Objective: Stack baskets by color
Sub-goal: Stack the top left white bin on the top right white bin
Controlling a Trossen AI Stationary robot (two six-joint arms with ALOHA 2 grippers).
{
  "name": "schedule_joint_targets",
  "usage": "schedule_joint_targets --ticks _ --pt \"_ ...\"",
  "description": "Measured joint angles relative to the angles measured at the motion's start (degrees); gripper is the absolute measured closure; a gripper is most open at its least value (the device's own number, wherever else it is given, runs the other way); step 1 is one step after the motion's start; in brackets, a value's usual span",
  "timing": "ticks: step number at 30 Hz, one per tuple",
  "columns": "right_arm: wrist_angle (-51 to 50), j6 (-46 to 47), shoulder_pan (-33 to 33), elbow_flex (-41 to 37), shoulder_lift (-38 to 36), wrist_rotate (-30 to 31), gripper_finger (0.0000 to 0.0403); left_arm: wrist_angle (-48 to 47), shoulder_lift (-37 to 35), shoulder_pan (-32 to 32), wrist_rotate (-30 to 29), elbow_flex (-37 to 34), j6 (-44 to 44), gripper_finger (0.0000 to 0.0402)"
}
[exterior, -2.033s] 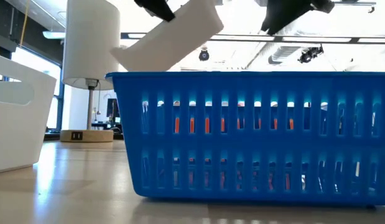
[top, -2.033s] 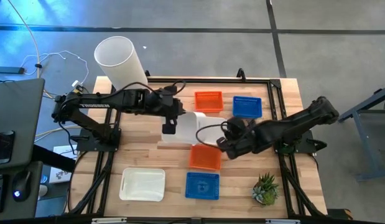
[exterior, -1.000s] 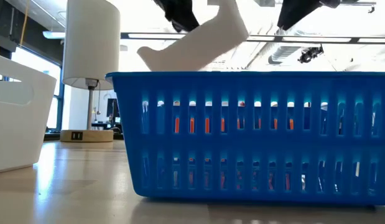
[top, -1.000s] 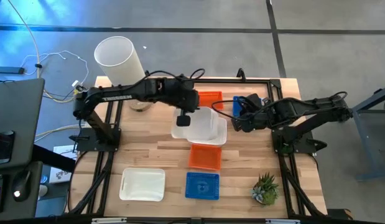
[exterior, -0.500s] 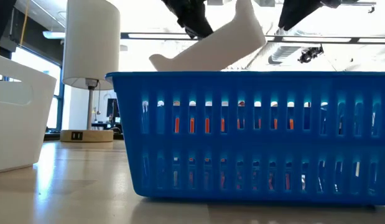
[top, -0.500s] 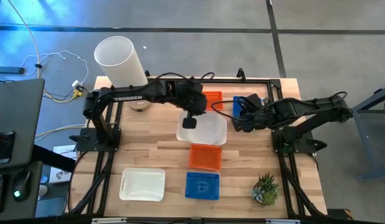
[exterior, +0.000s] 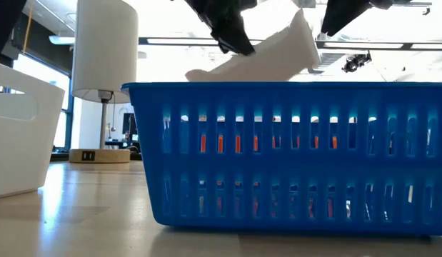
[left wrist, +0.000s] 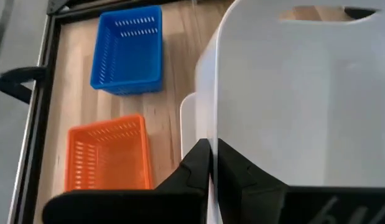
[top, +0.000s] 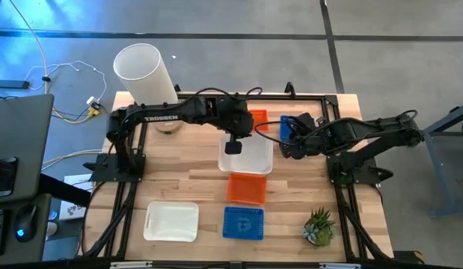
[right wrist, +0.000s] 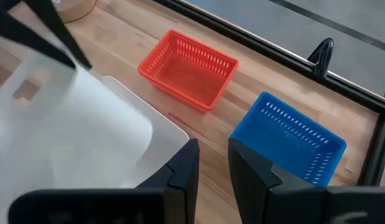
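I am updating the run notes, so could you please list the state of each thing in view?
Left end effector: shut on the white basket's wall.
Held white basket: lifted, tilted, over another white basket.
Right end effector: open, holding nothing.
Front white basket: flat, alone.
Front blue basket: flat on table.
Middle orange basket: flat on table.

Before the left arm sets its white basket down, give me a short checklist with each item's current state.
1. Left end effector clamped on the carried white basket's wall: ok.
2. Carried basket over the other white basket at table centre: ok in the high view.
3. Carried basket level: not ok, tilted in the low view.
4. Right end effector empty, jaws slightly apart: ok.
5. Right arm clear of the drop spot: cannot tell, it waits close beside it.
6. Third white basket apart at the front left: ok.
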Motion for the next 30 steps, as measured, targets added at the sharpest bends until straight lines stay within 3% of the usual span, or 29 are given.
schedule_joint_targets --ticks 30 --pt "-0.9 0.0 0.1 0.0 0.0 -2.2 0.0330 -1.1 10.3 0.8 -5.1 0.0 0.7 0.0396"
